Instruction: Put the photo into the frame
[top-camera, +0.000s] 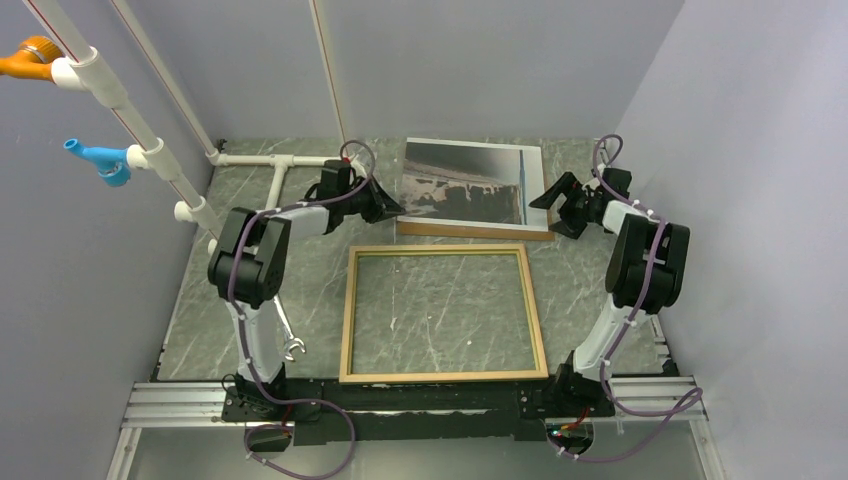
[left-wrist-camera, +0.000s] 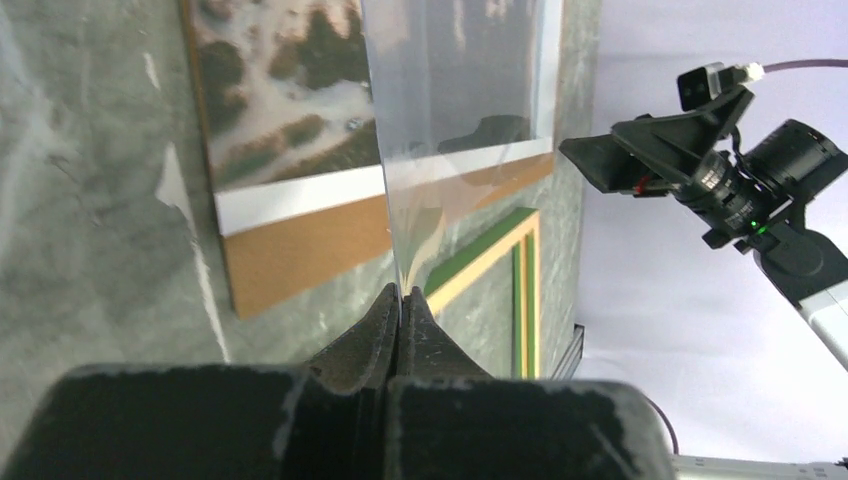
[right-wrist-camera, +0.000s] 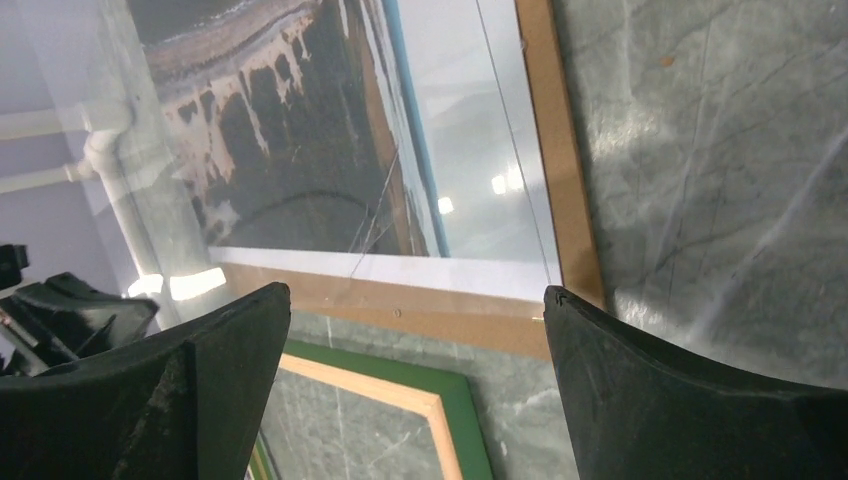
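The photo (top-camera: 470, 185) lies face up on a brown backing board (top-camera: 470, 229) at the back of the table. The frame (top-camera: 346, 315) lies flat in front of it, tan wood in the top view, its green face (right-wrist-camera: 440, 385) showing in the wrist views. My left gripper (left-wrist-camera: 402, 292) sits at the photo's left near corner, shut on the edge of a clear pane (left-wrist-camera: 450, 100) that reaches out over the photo (left-wrist-camera: 290, 100). My right gripper (right-wrist-camera: 415, 295) stands open over the board's right near corner (right-wrist-camera: 560, 150), with nothing between its fingers.
A white pipe rack (top-camera: 270, 160) stands at the back left, with blue (top-camera: 100, 160) and orange (top-camera: 30, 55) fittings on its slanted tubes. Grey walls close in on three sides. A metal rail (top-camera: 180, 405) runs along the near edge.
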